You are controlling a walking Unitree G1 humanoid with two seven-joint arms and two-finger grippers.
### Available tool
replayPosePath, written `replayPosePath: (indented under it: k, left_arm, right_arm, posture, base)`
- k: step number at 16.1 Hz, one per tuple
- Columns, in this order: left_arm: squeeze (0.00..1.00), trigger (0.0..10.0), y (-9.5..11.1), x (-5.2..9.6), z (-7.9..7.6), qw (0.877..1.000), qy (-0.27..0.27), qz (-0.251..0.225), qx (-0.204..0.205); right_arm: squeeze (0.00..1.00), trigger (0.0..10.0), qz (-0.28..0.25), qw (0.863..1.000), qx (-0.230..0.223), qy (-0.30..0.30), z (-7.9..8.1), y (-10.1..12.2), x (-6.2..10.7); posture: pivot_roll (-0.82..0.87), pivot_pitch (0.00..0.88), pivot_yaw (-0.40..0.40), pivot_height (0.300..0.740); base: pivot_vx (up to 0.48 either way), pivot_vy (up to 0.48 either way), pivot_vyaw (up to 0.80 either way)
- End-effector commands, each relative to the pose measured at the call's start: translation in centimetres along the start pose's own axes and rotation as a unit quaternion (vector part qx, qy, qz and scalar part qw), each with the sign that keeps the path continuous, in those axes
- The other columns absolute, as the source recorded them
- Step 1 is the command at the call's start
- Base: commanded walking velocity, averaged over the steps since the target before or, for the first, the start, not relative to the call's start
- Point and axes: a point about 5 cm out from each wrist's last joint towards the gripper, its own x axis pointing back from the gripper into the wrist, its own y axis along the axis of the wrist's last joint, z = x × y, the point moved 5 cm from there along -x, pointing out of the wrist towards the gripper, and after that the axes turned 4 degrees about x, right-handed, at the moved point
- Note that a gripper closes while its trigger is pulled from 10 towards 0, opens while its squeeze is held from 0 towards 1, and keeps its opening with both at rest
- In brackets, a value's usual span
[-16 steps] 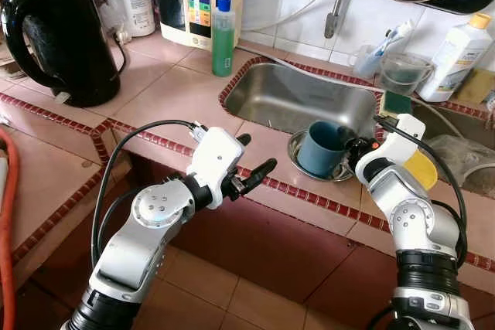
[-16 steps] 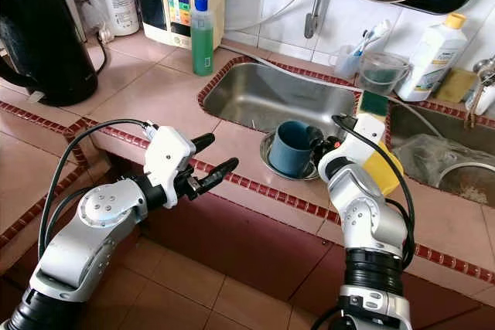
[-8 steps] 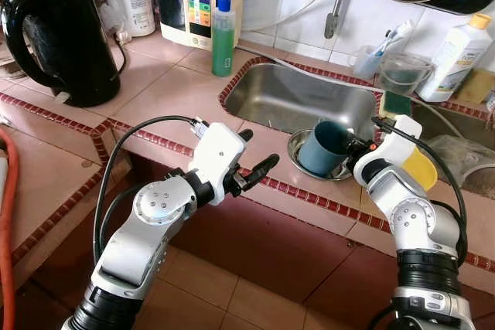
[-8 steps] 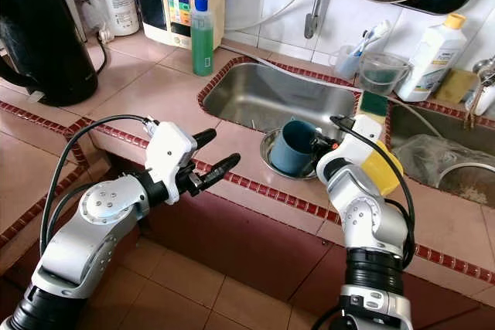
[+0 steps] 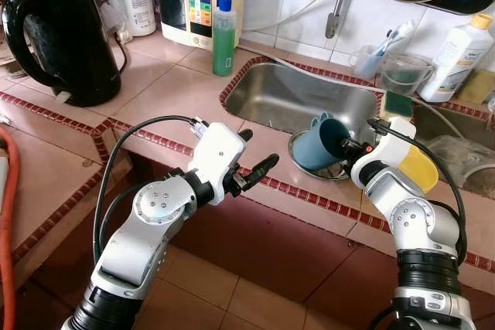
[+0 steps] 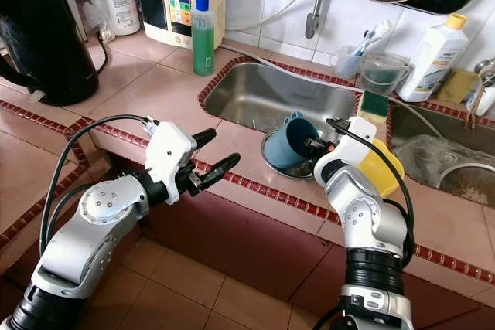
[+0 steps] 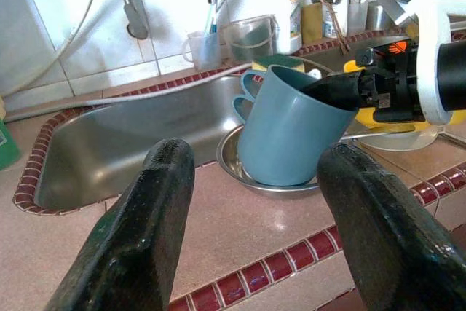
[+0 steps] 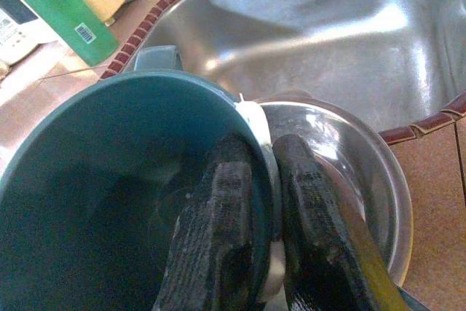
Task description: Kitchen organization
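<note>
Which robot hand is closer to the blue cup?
The right. The right end effector pinches the rim of the tilted cup, one finger inside and one outside. The left end effector hangs open over the counter edge, apart from the cup.

With my right gripper [image 6: 312, 144] I have tipped the blue mug [image 6: 288, 143] to the right, with its base still in the steel bowl [image 5: 303, 168].
</note>
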Motion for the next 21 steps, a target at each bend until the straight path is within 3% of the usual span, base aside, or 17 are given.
replayPosePath:
  k: [1,6,8,12,13,14,17,21]
  left_arm:
    - [0.0,10.0,0.8,-0.1,0.1,1.0,0.002,-0.01,-0.009]
    - [0.0,10.0,0.8,-0.1,0.2,1.0,0.004,-0.011,-0.006]
    - [0.0,10.0,0.9,0.0,0.7,1.0,0.011,-0.014,0.0]
    - [0.0,10.0,0.9,0.1,1.5,1.0,0.023,-0.016,0.004]
    - [0.0,10.0,1.0,0.2,1.9,0.999,0.033,-0.02,0.008]
    - [0.0,10.0,1.1,0.3,2.7,0.997,0.056,-0.031,0.031]
    - [0.0,10.0,0.6,0.4,4.1,0.993,0.093,-0.037,0.061]
    - [0.0,10.0,0.1,0.9,5.7,0.983,0.133,-0.058,0.112]
  right_arm:
    - [0.0,0.0,0.004,1.0,0.002,-0.002,-0.2,0.1,-0.1]
    - [0.0,0.0,-0.021,1.0,0.014,0.003,0.1,1.0,0.0]
    - [0.0,0.0,-0.066,0.997,0.023,0.03,1.3,3.0,0.2]
    - [0.0,0.0,-0.117,0.991,0.035,0.059,2.7,4.7,0.7]
    - [0.0,0.8,-0.14,0.986,0.045,0.073,3.2,5.4,1.0]
    - [0.0,10.0,-0.177,0.976,0.086,0.092,4.1,6.2,1.6]
    - [0.0,10.0,-0.24,0.945,0.202,0.097,5.2,6.5,2.6]
    - [0.0,10.0,-0.264,0.937,0.214,0.079,4.7,6.4,2.8]
  posture:
    - [-0.01,0.0,-0.092,0.74]
    - [-0.01,0.0,-0.091,0.74]
    - [-0.01,0.0,-0.091,0.74]
    - [0.0,0.0,-0.096,0.74]
    - [0.0,0.0,-0.099,0.74]
    - [0.0,0.0,-0.099,0.74]
    - [0.0,0.0,-0.101,0.74]
    - [0.0,0.0,-0.102,0.74]
  base:
    - [0.0,0.0,0.0]
    - [0.0,0.0,0.0]
    - [0.0,0.0,0.0]
    - [0.0,0.0,0.0]
    - [0.0,0.0,0.0]
    - [0.0,0.0,0.0]
    - [0.0,0.0,0.0]
    - [0.0,0.0,0.0]
